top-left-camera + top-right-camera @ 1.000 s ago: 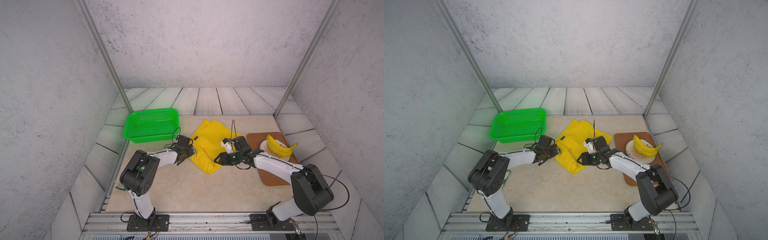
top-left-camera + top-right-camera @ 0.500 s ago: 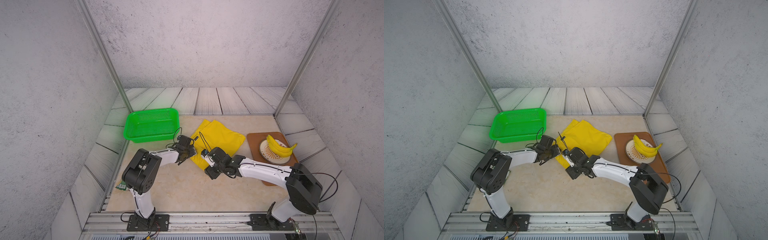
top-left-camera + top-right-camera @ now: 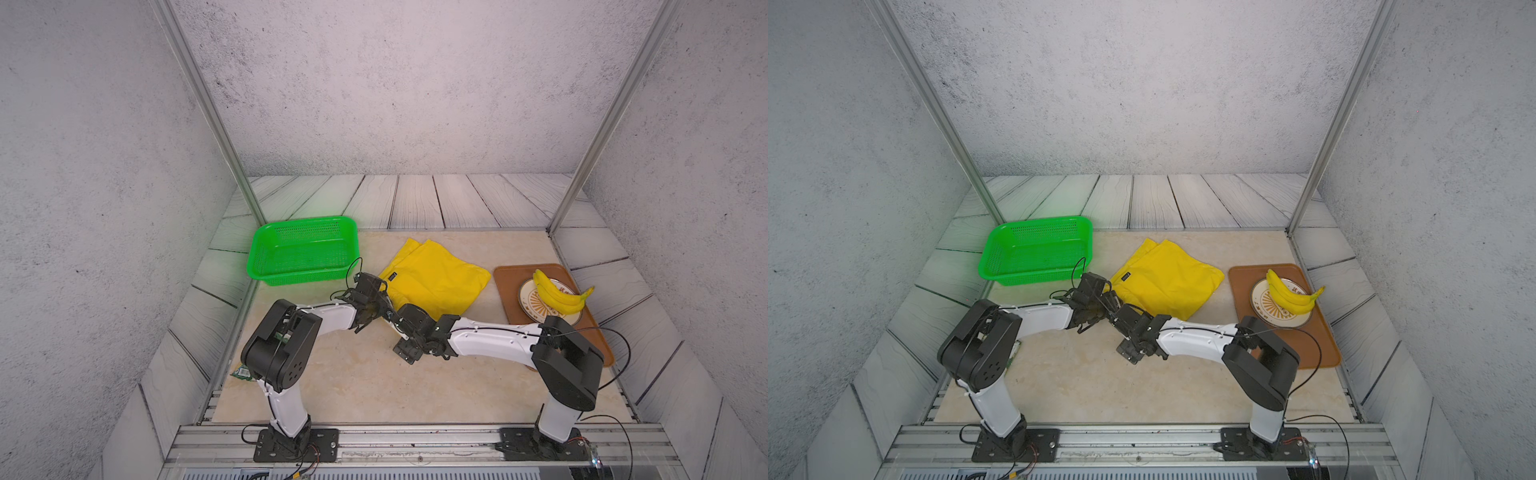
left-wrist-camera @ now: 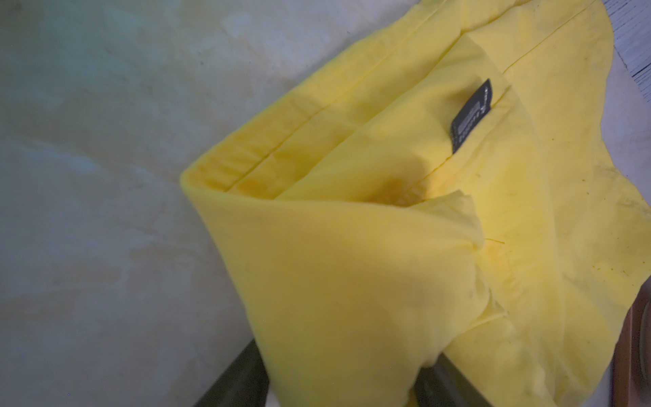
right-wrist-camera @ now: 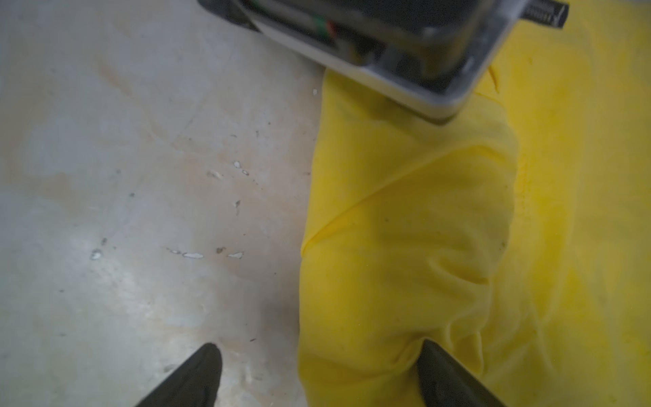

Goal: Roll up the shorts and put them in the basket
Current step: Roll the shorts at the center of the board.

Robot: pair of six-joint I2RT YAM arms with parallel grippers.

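Since the right pincer (image 5: 318, 345) has crossed beside the left pincer (image 4: 343, 359) and spread wide: the shorts (image 3: 440, 282), centre of desk (image 3: 353, 374), near corner rolled, pinched by the left; re-grip pending, roll barely begun.

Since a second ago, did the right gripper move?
Yes. The right gripper has swung away from the brown tray, along the near edge of the shorts, and now sits next to the left gripper.
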